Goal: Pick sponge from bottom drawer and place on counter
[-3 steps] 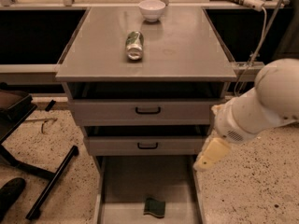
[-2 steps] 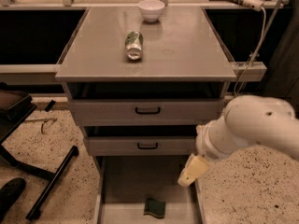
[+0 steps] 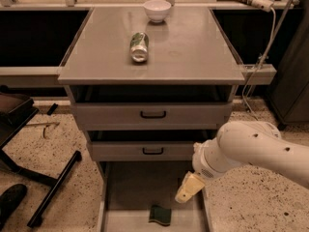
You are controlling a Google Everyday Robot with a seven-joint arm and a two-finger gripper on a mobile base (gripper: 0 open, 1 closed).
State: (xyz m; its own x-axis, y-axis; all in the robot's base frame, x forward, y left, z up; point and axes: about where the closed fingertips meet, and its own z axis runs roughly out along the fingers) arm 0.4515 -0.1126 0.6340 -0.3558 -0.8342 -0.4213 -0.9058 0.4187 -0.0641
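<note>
The dark green sponge (image 3: pixel 160 215) lies on the grey floor of the open bottom drawer (image 3: pixel 130 192), near its front middle. My gripper (image 3: pixel 189 188), with pale yellow pads, hangs over the drawer's right side, just above and to the right of the sponge, not touching it. The white arm reaches in from the right. The grey counter (image 3: pixel 193 47) tops the cabinet.
A green-and-silver can (image 3: pixel 139 46) lies on its side on the counter, and a white bowl (image 3: pixel 157 10) stands at the back. Two upper drawers with black handles (image 3: pixel 153 114) sit slightly open. Black chair legs (image 3: pixel 53 187) lie on the floor at left.
The arm has swung left and down, bringing my gripper from beside the cabinet's right edge to over the bottom drawer, close to the sponge.
</note>
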